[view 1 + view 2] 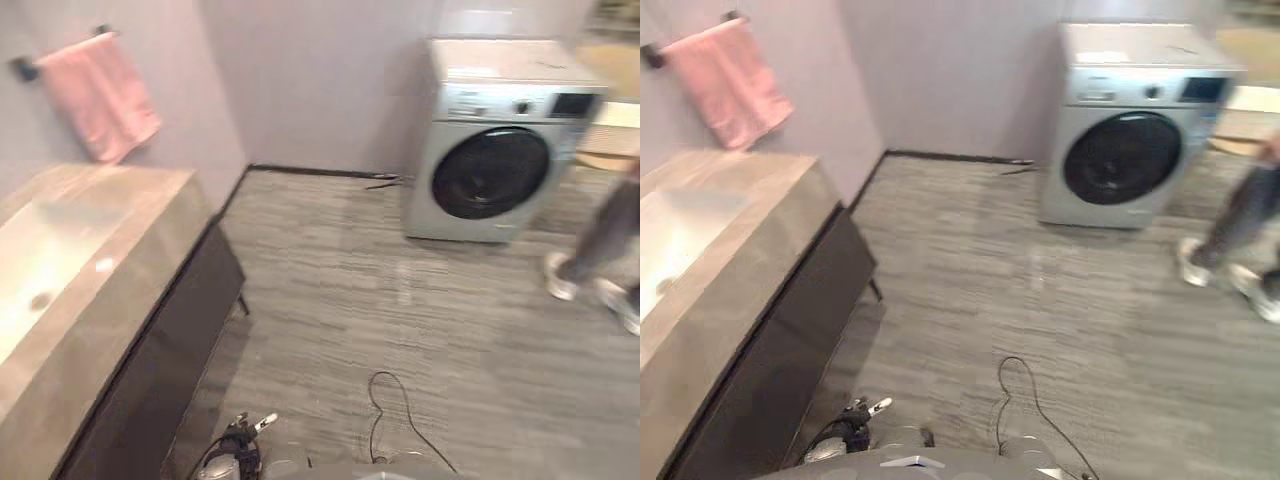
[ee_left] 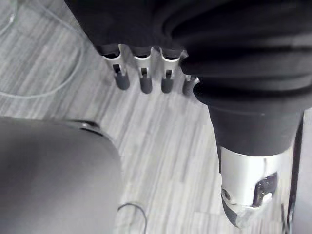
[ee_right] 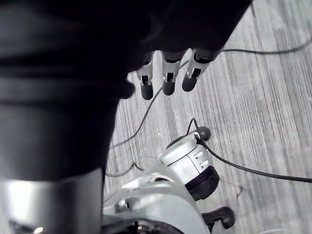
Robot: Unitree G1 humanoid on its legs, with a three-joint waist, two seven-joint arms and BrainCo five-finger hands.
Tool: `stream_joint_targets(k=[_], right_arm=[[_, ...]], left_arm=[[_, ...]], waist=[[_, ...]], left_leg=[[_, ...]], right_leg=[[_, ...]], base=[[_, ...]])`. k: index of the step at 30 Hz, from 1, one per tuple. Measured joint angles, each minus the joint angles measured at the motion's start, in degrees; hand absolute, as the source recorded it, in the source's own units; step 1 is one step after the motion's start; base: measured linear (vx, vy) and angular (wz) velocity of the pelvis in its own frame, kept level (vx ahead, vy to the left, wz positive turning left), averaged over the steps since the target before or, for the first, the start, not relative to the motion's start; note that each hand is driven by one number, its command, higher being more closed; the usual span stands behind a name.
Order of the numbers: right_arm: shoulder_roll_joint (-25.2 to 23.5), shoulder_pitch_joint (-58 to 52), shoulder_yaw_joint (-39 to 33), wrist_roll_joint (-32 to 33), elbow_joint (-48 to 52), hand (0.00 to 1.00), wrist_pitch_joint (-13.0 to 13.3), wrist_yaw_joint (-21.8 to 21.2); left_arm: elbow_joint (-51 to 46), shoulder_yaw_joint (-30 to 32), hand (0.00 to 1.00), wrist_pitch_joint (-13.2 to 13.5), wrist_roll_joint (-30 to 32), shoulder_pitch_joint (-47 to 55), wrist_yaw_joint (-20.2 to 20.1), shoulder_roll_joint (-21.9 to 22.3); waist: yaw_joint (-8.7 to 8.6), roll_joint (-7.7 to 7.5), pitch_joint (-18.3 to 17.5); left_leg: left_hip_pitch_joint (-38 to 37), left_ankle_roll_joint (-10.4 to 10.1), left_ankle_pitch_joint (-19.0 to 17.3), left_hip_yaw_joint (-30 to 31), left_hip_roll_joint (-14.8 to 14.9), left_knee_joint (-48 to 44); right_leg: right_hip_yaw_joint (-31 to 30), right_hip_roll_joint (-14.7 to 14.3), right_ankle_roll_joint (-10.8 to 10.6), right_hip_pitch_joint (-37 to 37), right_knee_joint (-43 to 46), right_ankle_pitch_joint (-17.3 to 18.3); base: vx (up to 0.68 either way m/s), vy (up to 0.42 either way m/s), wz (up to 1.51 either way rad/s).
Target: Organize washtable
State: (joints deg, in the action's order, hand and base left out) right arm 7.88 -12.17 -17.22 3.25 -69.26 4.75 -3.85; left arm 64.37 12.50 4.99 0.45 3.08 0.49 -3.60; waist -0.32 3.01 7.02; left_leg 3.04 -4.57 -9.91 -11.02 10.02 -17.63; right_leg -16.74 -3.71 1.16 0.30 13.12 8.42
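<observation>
Washtable (image 1: 130, 250) sits clear of left robot hand (image 2: 141, 78) (relaxed, empty).

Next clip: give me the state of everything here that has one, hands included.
Washing machine door, shut.
Pink towel, hanging draped over its rail.
Left hand, open, holding nothing.
Right hand, open, holding nothing.
Person, mid-stride on the floor.

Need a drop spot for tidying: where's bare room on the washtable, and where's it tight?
Free: the beige stone washtable top, its strip between the pale sunken basin and the front edge, plus the end under the pink towel. Tight: the floor by the silver washing machine, where a person's legs are.
</observation>
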Motion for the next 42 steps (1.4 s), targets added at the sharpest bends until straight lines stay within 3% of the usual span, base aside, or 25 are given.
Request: stream_joint_targets(k=[3,7,9,11,12,13,14,16,17,18,21,24,26,27,28,29,30,31,33,34,35,37,38,40,42], right_arm=[[-1.08,0.41,-1.01,0.14,0.00,0.00,-0.15,0.04],[-1.01,1.91,-1.52,0.15,0.57,0.00,-0.32,0.15],[-1.13,1.81,-1.34,0.16,1.93,0.00,-0.23,0.08],[-0.95,2.71,-0.31,0.28,2.33,0.00,0.00,-0.02],[-0.97,2.87,-0.02,0.37,2.86,0.00,0.08,-0.02],[-0.98,3.25,1.65,0.98,4.10,0.00,0.12,0.12],[-1.12,3.44,1.95,2.02,4.07,0.00,-0.06,0.28],[-0.96,3.13,1.94,2.49,4.05,0.00,0.08,0.48],[-0.95,2.89,1.95,2.48,3.94,0.00,0.00,0.47],[-0.98,2.77,1.93,2.48,3.95,0.00,0.02,0.49],[-1.01,2.08,0.62,2.66,3.34,0.00,0.47,0.20],[-2.24,1.88,-1.61,2.93,3.28,0.00,0.57,0.53],[-2.64,1.84,-3.28,2.93,2.47,0.00,0.62,0.64],[-2.87,1.84,-4.19,2.94,1.80,0.00,0.78,0.87],[-2.99,1.96,-5.30,3.11,1.60,0.00,0.75,1.26],[-2.89,1.87,-5.33,3.55,1.52,0.00,0.75,1.45],[-2.91,1.09,-5.10,4.01,1.15,0.00,0.72,1.73],[-2.65,0.82,-4.60,4.63,1.09,0.00,0.74,2.05],[-1.68,1.78,-1.81,4.71,1.38,0.00,1.33,2.25],[-1.18,3.24,-0.17,4.68,1.42,0.00,1.46,2.67],[-0.86,3.55,0.55,4.70,1.24,0.00,1.32,2.73],[0.16,3.76,1.98,4.67,1.20,0.00,1.20,2.64],[0.14,3.27,1.98,4.64,1.16,0.00,1.18,2.63],[0.06,2.68,1.99,4.59,1.36,0.00,1.19,2.59],[0.38,2.63,2.29,3.92,1.44,0.00,1.18,2.56]], left_arm=[[0.74,-0.21,0.00,-0.19,0.10,-0.15,-0.26,-1.39],[1.25,-4.68,0.00,-0.04,2.10,-0.79,-1.00,-2.22],[2.07,-6.57,0.00,0.12,2.79,-1.55,-1.84,-2.39],[2.98,-8.23,0.00,0.11,2.80,-3.80,-2.31,-2.46],[3.00,-8.18,0.00,0.11,2.80,-4.13,-2.31,-2.42],[2.92,-8.17,0.00,0.09,2.81,-4.28,-2.33,-2.71],[2.88,-8.22,0.00,0.09,2.78,-4.22,-2.33,-2.86],[3.00,-8.17,0.00,-0.40,2.35,-3.95,-2.24,-2.93],[2.89,-7.97,0.00,-0.44,2.05,-3.81,-1.75,-2.92],[2.85,-7.63,0.00,-0.44,2.02,-3.76,-1.25,-2.89],[2.87,-5.03,0.00,0.12,-0.16,-3.21,0.20,-0.45],[1.13,-2.21,0.00,0.36,-0.49,-3.22,0.56,0.45],[0.33,-0.17,0.00,0.37,-1.01,-3.01,0.71,0.95],[0.39,1.15,0.00,0.32,-1.44,-2.74,0.86,1.00],[0.63,1.09,0.00,0.41,-1.70,-2.53,1.19,1.09],[0.63,1.09,0.00,0.49,-1.86,-2.44,1.20,1.23],[0.87,0.91,0.00,0.17,-2.30,-2.56,1.31,0.70],[0.67,0.59,0.00,0.15,-2.41,-2.22,1.23,0.96],[0.38,0.61,0.00,0.36,-2.40,-0.21,1.28,0.77],[-0.70,0.63,0.00,1.17,-2.44,-0.05,1.35,0.85],[-1.08,0.64,0.00,1.35,-2.43,-0.20,1.39,0.80],[-2.29,0.85,0.00,1.77,-3.15,-0.10,1.34,1.33],[-2.69,1.22,0.00,1.94,-4.36,0.31,1.42,1.32],[-2.65,1.19,0.00,2.46,-4.64,0.80,1.40,0.93],[-2.66,2.80,0.00,2.85,-4.62,0.30,1.41,1.72]], waist=[[-0.72,-2.09,-2.40],[-2.75,-2.11,-2.46],[-3.73,-1.94,-2.29],[-4.16,-1.61,-1.23],[-4.17,-1.44,-0.83],[-4.39,-1.27,0.11],[-4.72,-2.16,0.65],[-5.55,-2.37,0.55],[-5.49,-2.58,0.56],[-5.42,-2.78,0.65],[-5.37,-1.02,1.49],[-5.72,-1.86,1.96],[-5.39,-2.42,1.90],[-5.34,-2.56,1.23],[-5.08,-1.71,1.11],[-5.14,-1.57,1.32],[-5.61,-2.82,2.00],[-5.40,-1.82,2.09],[-4.76,-1.29,1.94],[-4.50,-1.74,2.14],[-4.08,-1.71,2.17],[-2.18,-1.60,2.37],[-1.56,-1.60,2.43],[-1.64,-1.81,2.59],[-1.58,-1.62,2.52]], left_leg=[[-1.40,0.63,1.09,-9.07,-2.56,6.79],[-5.01,1.54,2.46,-18.94,-4.12,10.56],[-5.50,1.69,2.35,-22.00,-4.06,10.79],[-6.44,1.78,2.30,-28.92,-2.37,10.74],[-6.74,1.80,2.32,-31.20,-1.55,10.25],[-8.14,1.99,2.42,-34.09,-0.56,10.41],[-10.73,1.85,2.26,-37.32,-1.56,11.50],[-12.60,1.08,0.89,-42.64,-1.87,10.50],[-13.46,0.71,0.55,-45.83,-1.78,9.36],[-14.20,0.62,0.51,-47.51,-1.85,9.06],[-17.10,-0.78,0.65,-51.05,-0.91,11.21],[-17.96,-2.68,2.15,-50.44,0.00,12.37],[-17.83,-2.32,2.59,-51.37,1.21,11.32],[-17.21,-2.71,1.53,-52.64,2.72,8.78],[-16.15,-2.04,-0.71,-53.30,7.09,3.54],[-15.25,-2.22,-2.58,-53.00,9.46,-2.00],[-15.44,-2.49,-5.56,-53.41,15.10,-15.14],[-15.30,-0.48,-5.22,-52.93,20.60,-23.84],[-13.08,4.71,-2.95,-49.56,25.62,-35.80],[-6.72,3.82,-3.37,-39.30,23.45,-41.50],[-3.64,2.30,-3.94,-33.79,20.55,-41.81],[3.65,-1.12,-6.36,-20.09,9.41,-36.82],[4.21,-0.22,-6.82,-19.34,7.32,-32.23],[5.18,0.58,-6.94,-20.35,7.22,-20.34],[6.98,-1.11,-3.47,-18.15,7.05,-7.52]], right_leg=[[-5.80,2.28,-2.58,-5.23,0.35,-1.26],[-10.34,2.30,-5.91,-8.44,-0.38,-3.71],[-11.64,1.49,-5.74,-9.79,-0.40,-4.81],[-8.81,-1.46,-4.80,-13.25,-0.08,-9.55],[-5.45,-2.02,-3.83,-13.86,-0.51,-11.32],[6.30,-0.68,0.32,-14.66,-0.85,-10.60],[24.70,4.00,3.02,-15.17,2.54,-6.07],[43.76,9.87,4.52,-14.68,5.49,-2.39],[49.99,10.42,6.05,-14.91,5.58,-1.00],[51.46,10.20,6.62,-14.47,5.23,-0.55],[46.71,4.96,6.87,-11.87,1.58,-1.06],[45.35,2.67,6.56,-8.57,-1.68,-1.23],[44.24,1.24,6.40,-7.43,-2.97,-1.26],[43.79,0.24,4.49,-7.30,-4.11,0.48],[46.46,0.84,4.15,-7.54,-0.33,5.14],[46.51,2.76,7.41,-9.50,6.31,6.86],[44.35,4.31,7.23,-8.91,11.11,9.65],[43.98,2.23,7.11,-6.71,9.63,9.58],[40.90,-0.20,8.12,-4.07,7.09,8.75],[37.58,-0.90,8.66,-3.35,5.59,7.58],[35.72,-0.93,9.56,-3.20,5.05,6.84],[29.11,-1.40,8.64,-1.13,1.19,4.25],[26.12,-1.68,8.20,0.33,-0.28,2.67],[20.34,-2.34,8.17,2.88,-2.00,1.89],[15.98,-2.77,7.44,3.17,-2.69,2.06]], base=[[0.19,0.221,-1.14],[0.24,0.142,-1.15],[0.14,0.078,-1.14],[0.09,0.019,-1.73],[0.05,-0.110,-2.00],[0.09,-0.239,-2.00],[0.12,-0.278,-1.90],[0.08,-0.270,-1.65],[0.04,-0.306,-1.51],[0.08,-0.327,-1.37],[0.12,-0.252,-0.92],[0.01,-0.228,-0.34],[-0.05,-0.145,-0.26],[0.04,-0.136,-0.29],[0.06,-0.082,-0.20],[0.11,-0.026,0.07],[0.12,0.032,0.04],[0.12,-0.018,-0.18],[0.09,-0.070,-0.82],[0.06,-0.057,-1.04],[0.04,-0.027,-1.24],[0.01,0.015,-1.64],[-0.11,-0.015,-1.92],[-0.28,-0.111,-1.58],[-0.31,-0.139,-1.28]])
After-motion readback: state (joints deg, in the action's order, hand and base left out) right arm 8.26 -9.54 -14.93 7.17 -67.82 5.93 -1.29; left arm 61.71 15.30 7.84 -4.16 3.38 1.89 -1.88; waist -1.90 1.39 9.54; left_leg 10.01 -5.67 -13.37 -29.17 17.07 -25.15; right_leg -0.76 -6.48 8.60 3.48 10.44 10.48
